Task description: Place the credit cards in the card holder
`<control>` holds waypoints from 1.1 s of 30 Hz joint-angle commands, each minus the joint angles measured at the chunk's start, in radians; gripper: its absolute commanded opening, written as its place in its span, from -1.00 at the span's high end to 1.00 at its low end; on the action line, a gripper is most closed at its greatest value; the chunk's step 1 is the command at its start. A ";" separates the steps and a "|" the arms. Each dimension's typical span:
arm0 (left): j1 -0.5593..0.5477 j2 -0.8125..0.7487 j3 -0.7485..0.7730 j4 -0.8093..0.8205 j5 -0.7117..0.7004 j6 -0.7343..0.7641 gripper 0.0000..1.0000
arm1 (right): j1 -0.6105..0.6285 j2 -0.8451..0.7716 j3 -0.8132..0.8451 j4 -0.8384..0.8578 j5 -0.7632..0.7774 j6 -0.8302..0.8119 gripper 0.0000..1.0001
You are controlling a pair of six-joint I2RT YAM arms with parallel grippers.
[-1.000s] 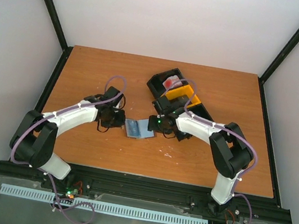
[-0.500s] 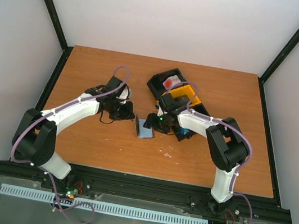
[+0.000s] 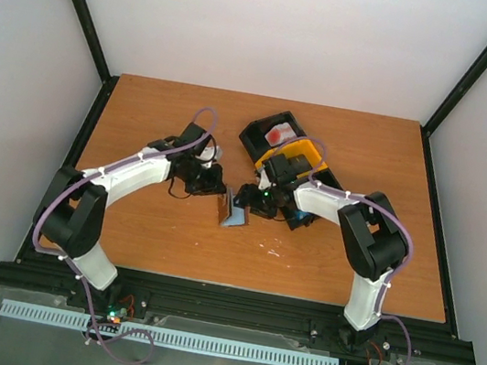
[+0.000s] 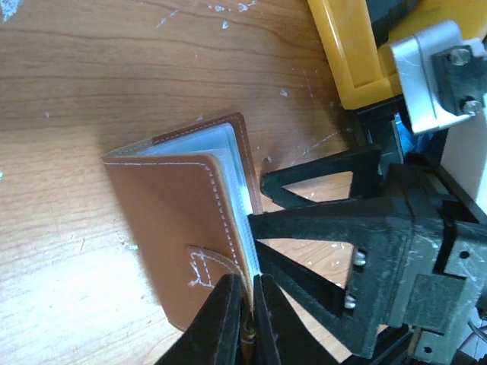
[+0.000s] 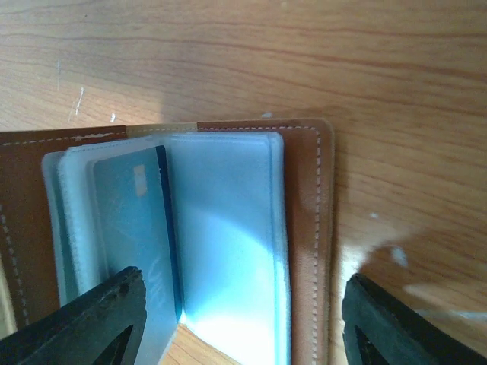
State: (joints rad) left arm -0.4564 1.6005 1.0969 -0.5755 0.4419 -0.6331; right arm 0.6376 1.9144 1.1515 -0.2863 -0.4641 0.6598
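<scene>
The left claw has its two fingers pressed together on the free edge of the card holder's brown cover, close to the stitched strap. It holds that cover tilted up off the wood. Directly ahead of these fingers the card holder stands half folded, with pale clear sleeves showing between the brown leaves. From overhead it lies between the two claws, at the tip of the left one.

Just past the holder the right claw faces the left, its fingers spread wide and gripping nothing. Under it the holder's other leaf lies flat on the table with the sleeves fanned open. A teal-blue credit card sits inside one sleeve, near the finger on the left of the right wrist view. The other finger hangs beyond the holder's stitched edge, over bare wood.

Behind the right claw, farther from the arm bases, is the black-and-yellow tray. Its yellow wall is close to the right arm's wrist. Everything rests on the brown wooden table.
</scene>
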 commanded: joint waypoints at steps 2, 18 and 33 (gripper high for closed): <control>-0.003 0.034 0.047 0.042 0.030 -0.017 0.88 | -0.041 -0.087 -0.045 0.021 0.035 -0.004 -0.41; -0.002 0.112 0.032 0.175 0.204 -0.038 0.66 | -0.044 -0.193 -0.134 0.043 0.175 0.081 -0.41; -0.002 0.189 -0.047 0.380 0.415 -0.109 0.11 | -0.043 -0.338 -0.220 0.099 0.172 0.019 -0.39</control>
State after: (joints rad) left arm -0.4564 1.7504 1.0401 -0.2382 0.8257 -0.7288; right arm 0.5911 1.5764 0.9249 -0.2100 -0.2729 0.7322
